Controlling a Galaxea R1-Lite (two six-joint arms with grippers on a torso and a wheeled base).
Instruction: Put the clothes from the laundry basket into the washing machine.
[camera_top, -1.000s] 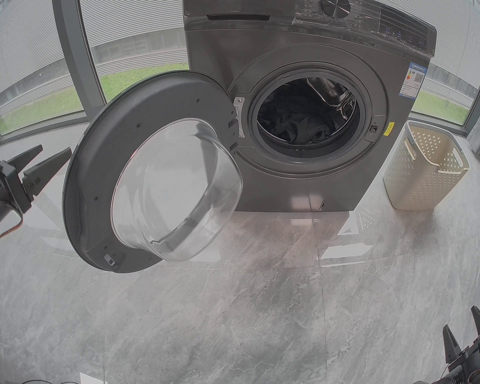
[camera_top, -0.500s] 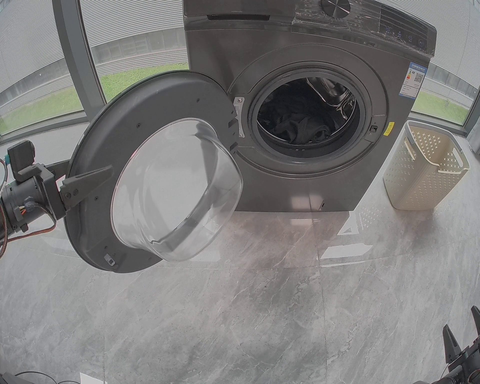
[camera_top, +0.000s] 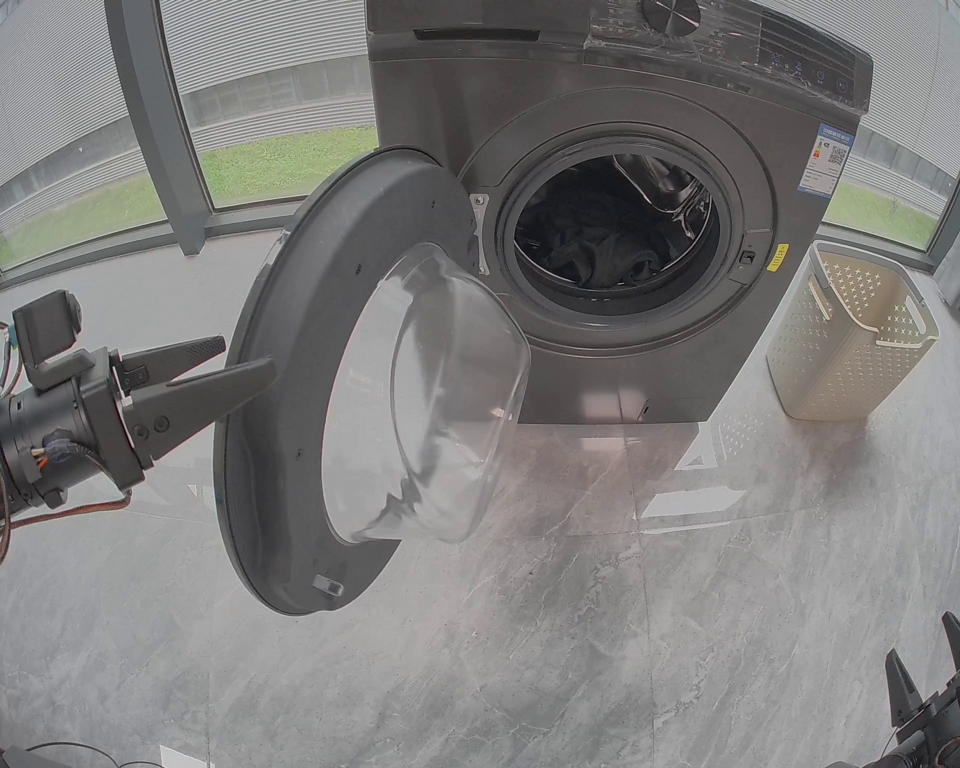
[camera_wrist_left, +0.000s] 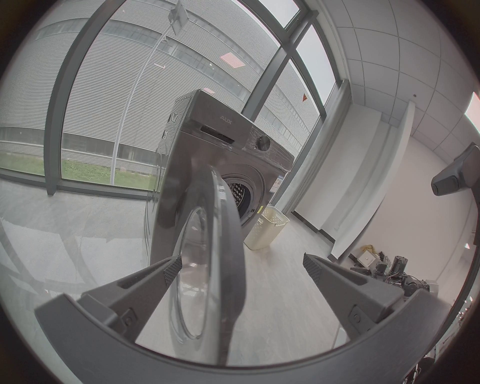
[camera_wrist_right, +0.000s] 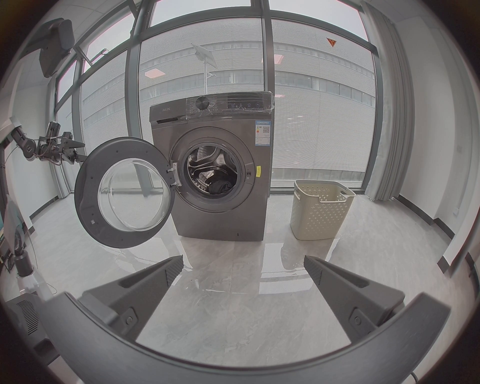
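At upper centre the washer has its door half open at centre left, the basket at right looks empty and clothes lie in the drum, so loading seems done, only closing left; the left gripper, spread, sits at the door's rim, the right gripper spread at lower right.

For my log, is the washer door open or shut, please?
Open: the door stands swung out, leaving the drum opening uncovered.

The washing machine looks like satin grey metal, its door matt grey around a clear glossy bowl. The laundry basket is perforated plastic; the floor is glossy.
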